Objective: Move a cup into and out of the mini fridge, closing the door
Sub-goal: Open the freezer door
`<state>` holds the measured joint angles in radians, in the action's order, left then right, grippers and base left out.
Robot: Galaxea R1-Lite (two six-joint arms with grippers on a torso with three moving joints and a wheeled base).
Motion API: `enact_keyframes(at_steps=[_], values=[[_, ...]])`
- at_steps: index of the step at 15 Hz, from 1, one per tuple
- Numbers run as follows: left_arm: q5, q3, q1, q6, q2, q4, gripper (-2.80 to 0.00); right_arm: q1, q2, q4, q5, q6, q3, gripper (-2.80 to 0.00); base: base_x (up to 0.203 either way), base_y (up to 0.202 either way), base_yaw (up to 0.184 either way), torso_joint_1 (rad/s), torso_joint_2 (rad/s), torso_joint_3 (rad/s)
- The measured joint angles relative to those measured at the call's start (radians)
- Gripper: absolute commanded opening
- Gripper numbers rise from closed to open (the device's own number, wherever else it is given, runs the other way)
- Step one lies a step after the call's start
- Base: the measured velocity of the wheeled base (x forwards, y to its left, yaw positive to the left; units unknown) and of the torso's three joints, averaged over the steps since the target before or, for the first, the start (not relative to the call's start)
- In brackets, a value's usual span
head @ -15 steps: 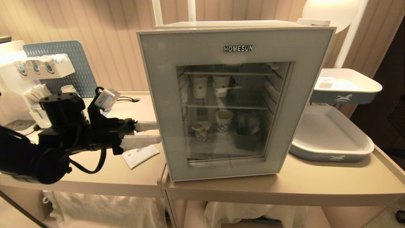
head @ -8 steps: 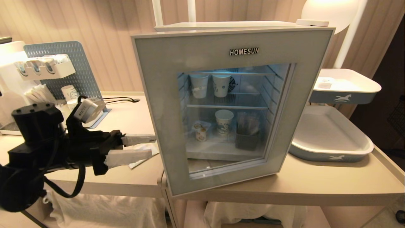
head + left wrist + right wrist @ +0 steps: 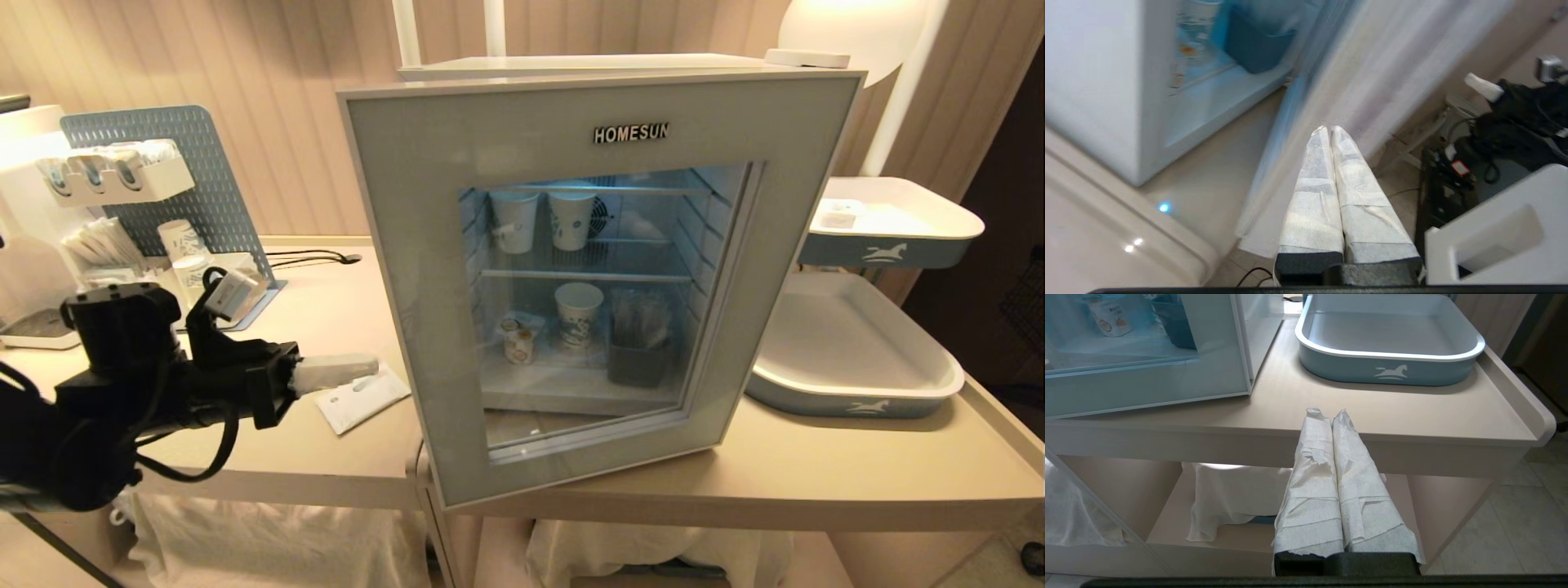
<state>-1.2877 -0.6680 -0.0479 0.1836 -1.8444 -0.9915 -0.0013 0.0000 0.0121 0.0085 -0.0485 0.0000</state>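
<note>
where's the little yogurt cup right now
In the head view the yogurt cup sits on the fridge's lower level, left side, beside a taller paper cup on its right.

head view: high, facing forward and down on the mini fridge (image 3: 604, 269) front. left wrist view: low beside the door (image 3: 1355, 73), looking along wrapped fingers (image 3: 1314, 192). right wrist view: above table (image 3: 1412, 416) edge, facing tray (image 3: 1388, 355). fridge interior shared by all.

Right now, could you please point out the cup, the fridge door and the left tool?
cup (image 3: 519, 345): head view, its labelled side, behind the glass.
door (image 3: 424, 245): head view, left frame.
left tool (image 3: 371, 364): head view, shut fingertips.
</note>
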Motion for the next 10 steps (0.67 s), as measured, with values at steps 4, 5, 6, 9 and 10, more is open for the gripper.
enact_keyframes(at_steps=[4, 5, 6, 9, 10], values=[[0.086, -0.154, 0.064, 0.009, -0.132, 0.017, -2.80, -0.001, 0.000, 0.000, 0.000, -0.001, 0.000, -2.80, 0.000, 0.000, 0.000, 0.000, 0.00, 0.000], [0.096, -0.177, 0.095, 0.012, -0.153, 0.018, -2.80, -0.001, 0.000, 0.000, 0.000, -0.003, 0.000, -2.80, 0.000, 0.000, 0.000, 0.000, 0.00, 0.000], [0.101, -0.191, 0.126, 0.019, -0.169, 0.022, -2.80, -0.001, 0.000, 0.000, 0.001, -0.003, 0.000, -2.80, 0.000, 0.000, 0.000, 0.000, 0.00, 0.000], [0.103, -0.195, 0.206, 0.030, -0.174, 0.030, -2.80, 0.000, 0.000, 0.000, 0.002, -0.004, 0.000, -2.80, 0.000, 0.000, 0.000, 0.000, 0.00, 0.000], [0.100, -0.179, 0.224, 0.032, -0.159, 0.032, -2.80, 0.000, 0.000, 0.000, 0.003, -0.004, 0.000, -2.80, 0.000, 0.000, 0.000, 0.000, 0.00, 0.000]])
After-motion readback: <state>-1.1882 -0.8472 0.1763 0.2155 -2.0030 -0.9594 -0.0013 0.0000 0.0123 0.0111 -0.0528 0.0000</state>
